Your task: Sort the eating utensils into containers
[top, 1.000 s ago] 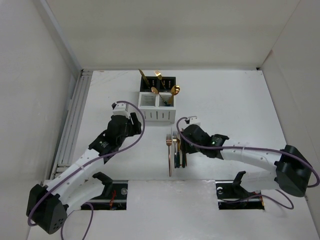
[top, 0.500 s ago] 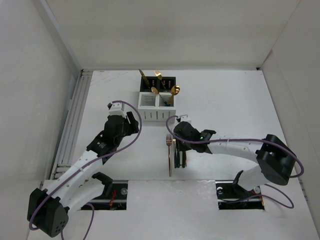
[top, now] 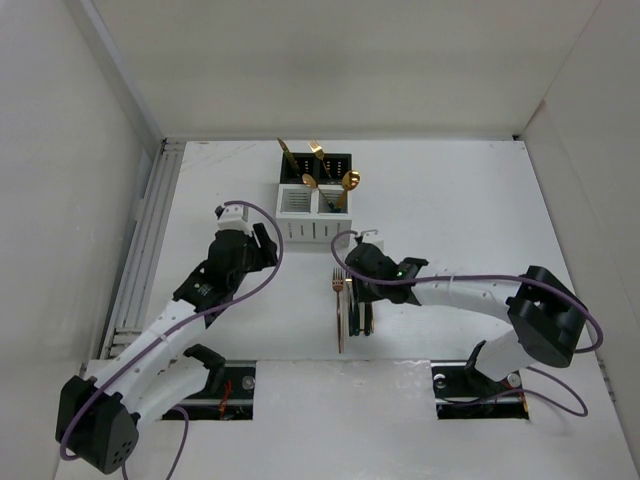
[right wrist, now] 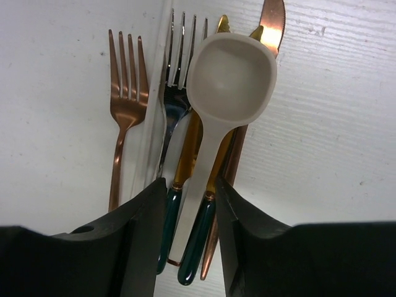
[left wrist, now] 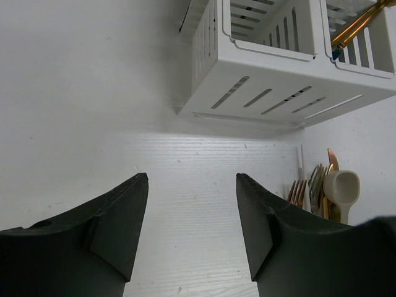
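Open table [left wrist: 93, 111] lies ahead of my left gripper [left wrist: 192, 179]; the white holder [left wrist: 278, 93] walls off the far right. My right fingers [right wrist: 139, 247] straddle two teal handles [right wrist: 197, 244] in the utensil pile [right wrist: 230, 77] (pieces overlapping, tight).

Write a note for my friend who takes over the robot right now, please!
Left pincer: open, empty, hovering near the white container.
Right pincer: down on the pile, straddling two teal handles, the cream spoon's between them; can't tell if it grips.
Done: some gold utensils stand in the white container and the black container.
Left: the pile on the table, about seven pieces.
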You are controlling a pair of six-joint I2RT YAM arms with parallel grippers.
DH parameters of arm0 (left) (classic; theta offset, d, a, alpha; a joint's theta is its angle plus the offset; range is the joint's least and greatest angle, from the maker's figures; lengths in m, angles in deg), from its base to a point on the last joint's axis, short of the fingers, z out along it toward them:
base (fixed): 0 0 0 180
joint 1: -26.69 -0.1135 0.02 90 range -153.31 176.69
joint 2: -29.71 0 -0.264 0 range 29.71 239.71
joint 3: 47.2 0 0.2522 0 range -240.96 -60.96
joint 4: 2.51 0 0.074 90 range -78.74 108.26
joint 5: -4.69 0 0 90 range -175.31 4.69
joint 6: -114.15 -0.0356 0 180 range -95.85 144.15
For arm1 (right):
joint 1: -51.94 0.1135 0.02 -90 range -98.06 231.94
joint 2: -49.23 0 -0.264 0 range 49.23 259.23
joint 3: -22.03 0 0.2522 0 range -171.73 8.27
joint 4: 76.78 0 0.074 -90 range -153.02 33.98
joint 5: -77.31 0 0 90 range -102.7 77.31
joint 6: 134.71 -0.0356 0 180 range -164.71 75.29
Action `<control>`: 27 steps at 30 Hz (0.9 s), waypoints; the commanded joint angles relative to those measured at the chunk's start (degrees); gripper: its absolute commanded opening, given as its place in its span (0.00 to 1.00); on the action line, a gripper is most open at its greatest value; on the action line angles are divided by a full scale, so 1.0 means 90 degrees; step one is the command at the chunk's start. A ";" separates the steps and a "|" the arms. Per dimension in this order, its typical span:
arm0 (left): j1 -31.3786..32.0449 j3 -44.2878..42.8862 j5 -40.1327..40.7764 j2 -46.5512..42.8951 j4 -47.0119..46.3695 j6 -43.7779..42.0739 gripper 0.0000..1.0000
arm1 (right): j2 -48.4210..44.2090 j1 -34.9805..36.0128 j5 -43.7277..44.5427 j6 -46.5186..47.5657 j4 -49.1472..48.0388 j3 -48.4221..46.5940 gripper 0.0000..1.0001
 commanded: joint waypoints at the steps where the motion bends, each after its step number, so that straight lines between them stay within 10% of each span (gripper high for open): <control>1: -0.0091 -0.0113 -0.0090 -0.0004 -0.0141 0.0074 0.56 | 0.0089 0.0033 0.0233 -0.0172 0.0187 -0.0235 0.43; 10: -0.0151 -0.0239 -0.0206 0.0181 -0.0083 0.0074 0.56 | 0.0325 0.0033 0.0301 -0.0036 0.0041 -0.0391 0.40; 19: -0.0151 -0.0181 -0.0265 0.0240 -0.0083 0.0074 0.56 | 0.0345 0.0033 0.0301 -0.0113 -0.0038 -0.0391 0.08; 27: -0.0151 -0.0122 -0.0265 0.0182 -0.0083 0.0074 0.56 | 0.0286 0.0033 0.0370 -0.0172 0.0080 -0.0449 0.00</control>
